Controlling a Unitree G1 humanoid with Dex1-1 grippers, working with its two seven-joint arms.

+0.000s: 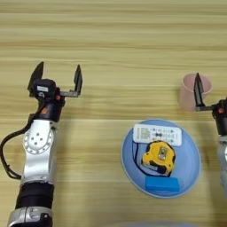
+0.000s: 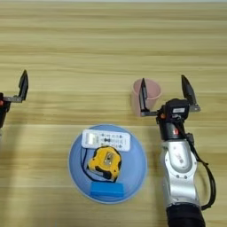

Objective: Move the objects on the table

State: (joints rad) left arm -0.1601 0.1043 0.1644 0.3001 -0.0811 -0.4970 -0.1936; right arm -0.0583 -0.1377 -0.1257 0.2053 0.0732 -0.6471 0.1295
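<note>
A pale pink cup [image 2: 153, 91] stands upright on the table [image 1: 111, 44], right of centre. My right gripper [image 2: 165, 90] is open at the cup. Its left finger [image 2: 142, 95] overlaps the cup's left side and its right finger stands clear to the right. I cannot tell whether the left finger is inside the cup or in front of it. A yellow-and-black tape measure [image 1: 159, 156] lies on a blue plate [image 1: 193, 164] nearer to me, its black strap looping to the left. My left gripper [image 1: 59, 71] is open over bare wood at the left, holding nothing.
On the same plate, a white remote control [image 1: 157, 134] lies behind the tape measure. A blue rectangular block [image 1: 162, 184] lies in front of it.
</note>
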